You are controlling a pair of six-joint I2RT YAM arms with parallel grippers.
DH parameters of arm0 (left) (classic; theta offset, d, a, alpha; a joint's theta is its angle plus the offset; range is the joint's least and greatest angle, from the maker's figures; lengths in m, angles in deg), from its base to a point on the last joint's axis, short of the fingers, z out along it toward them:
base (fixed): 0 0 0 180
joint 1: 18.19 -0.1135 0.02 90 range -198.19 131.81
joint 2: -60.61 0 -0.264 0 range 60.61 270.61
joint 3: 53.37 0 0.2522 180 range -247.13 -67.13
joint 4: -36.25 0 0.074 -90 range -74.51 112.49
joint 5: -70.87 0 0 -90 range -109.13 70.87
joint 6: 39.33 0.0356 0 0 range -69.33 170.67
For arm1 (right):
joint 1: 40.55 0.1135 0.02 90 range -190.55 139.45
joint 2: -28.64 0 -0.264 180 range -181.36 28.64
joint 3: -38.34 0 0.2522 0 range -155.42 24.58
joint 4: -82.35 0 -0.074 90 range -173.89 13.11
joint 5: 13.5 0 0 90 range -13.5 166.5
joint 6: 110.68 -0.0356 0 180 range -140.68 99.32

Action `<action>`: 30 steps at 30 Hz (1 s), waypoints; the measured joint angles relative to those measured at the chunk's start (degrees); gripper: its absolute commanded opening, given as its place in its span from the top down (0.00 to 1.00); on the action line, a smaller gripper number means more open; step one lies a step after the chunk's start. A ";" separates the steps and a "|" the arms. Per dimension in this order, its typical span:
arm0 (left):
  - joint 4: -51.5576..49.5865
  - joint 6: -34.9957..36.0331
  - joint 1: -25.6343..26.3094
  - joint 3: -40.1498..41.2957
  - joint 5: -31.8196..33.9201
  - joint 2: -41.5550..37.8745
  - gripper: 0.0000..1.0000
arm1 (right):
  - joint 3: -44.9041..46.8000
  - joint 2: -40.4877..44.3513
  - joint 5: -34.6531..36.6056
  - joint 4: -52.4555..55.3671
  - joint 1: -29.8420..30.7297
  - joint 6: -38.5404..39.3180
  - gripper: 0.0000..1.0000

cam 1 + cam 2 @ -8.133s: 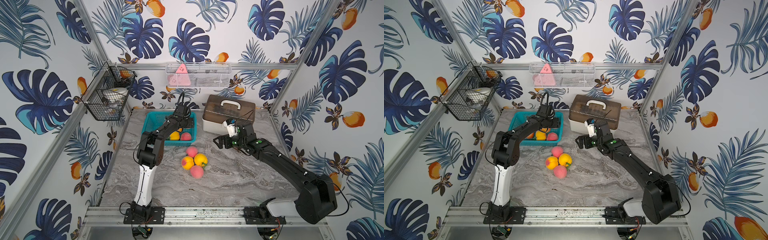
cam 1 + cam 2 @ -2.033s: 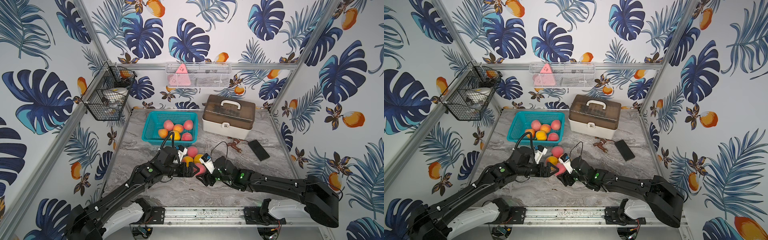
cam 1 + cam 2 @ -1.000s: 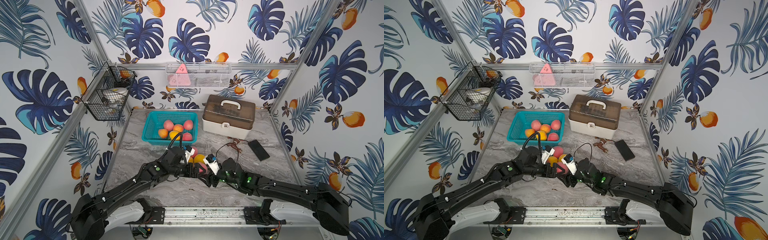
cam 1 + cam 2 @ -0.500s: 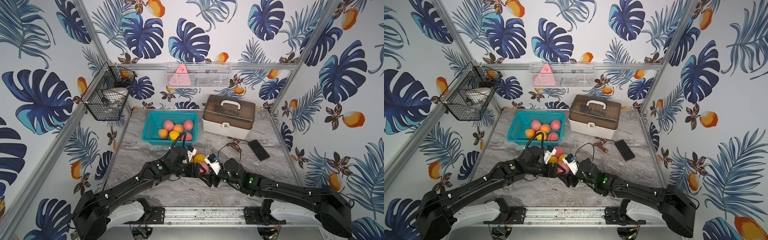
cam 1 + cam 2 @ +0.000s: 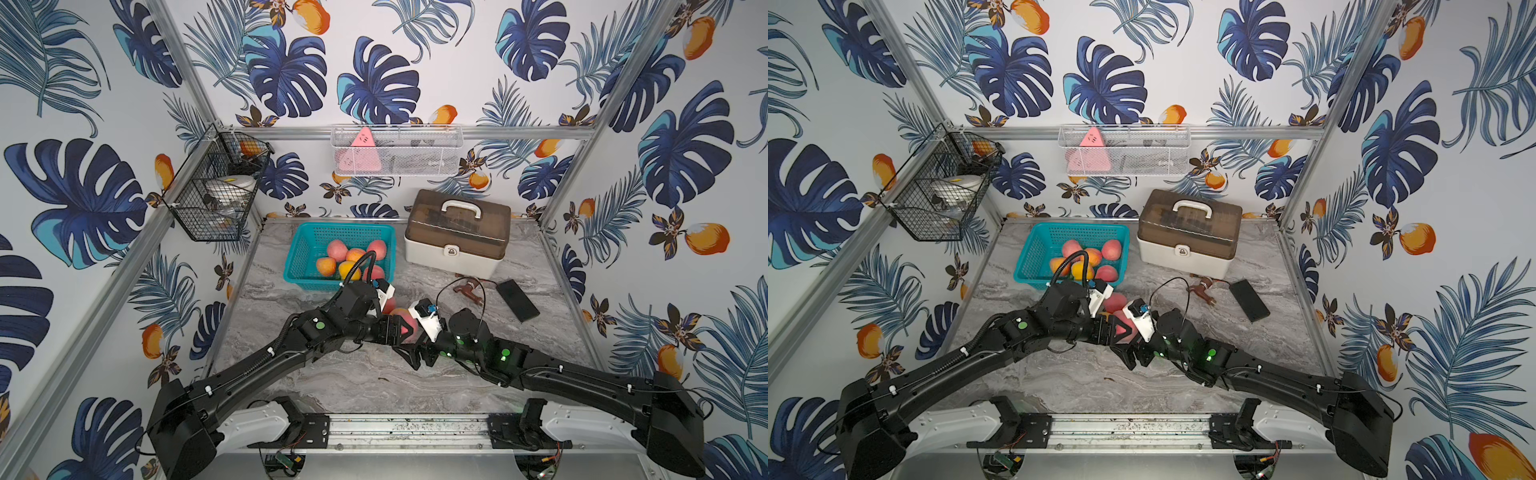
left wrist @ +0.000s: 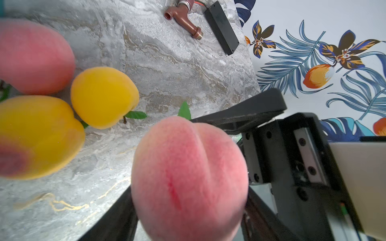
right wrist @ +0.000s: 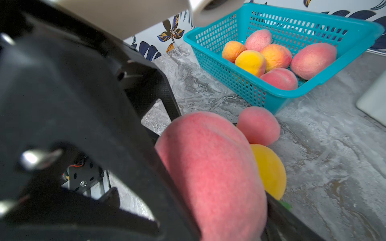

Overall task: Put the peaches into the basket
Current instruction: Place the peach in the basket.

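Observation:
My left gripper [image 6: 188, 208] is shut on a pink peach [image 6: 188, 177], held well above the table's middle [image 5: 409, 318]. My right gripper [image 7: 198, 208] faces it from the other side, open, with its fingers [image 7: 282, 221] standing wide of the same peach [image 7: 208, 171]. In both top views the two grippers meet nose to nose: left [image 5: 1121, 332], right [image 5: 1136, 351]. Loose peaches lie just beyond: a pink one [image 5: 388, 305] and two yellow ones [image 6: 104, 97] [image 6: 37, 135]. The teal basket [image 5: 299, 257] at the back left holds several peaches [image 5: 355, 255].
A brown-lidded white case [image 5: 457, 232] stands right of the basket. A brown tap-like piece [image 5: 467, 291] with a cable and a flat black device [image 5: 517, 300] lie on the right of the table. A black wire basket [image 5: 216, 195] and a white mesh basket [image 5: 395, 149] hang on the walls.
The left gripper has closed on the pink peach, and the right gripper's jaws have stayed wide open. Both arms have moved to meet over the table.

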 measured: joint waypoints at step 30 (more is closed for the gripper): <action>-9.18 16.55 -24.74 -28.85 9.22 26.51 0.34 | -28.87 -17.29 -5.27 17.94 -17.90 0.26 0.00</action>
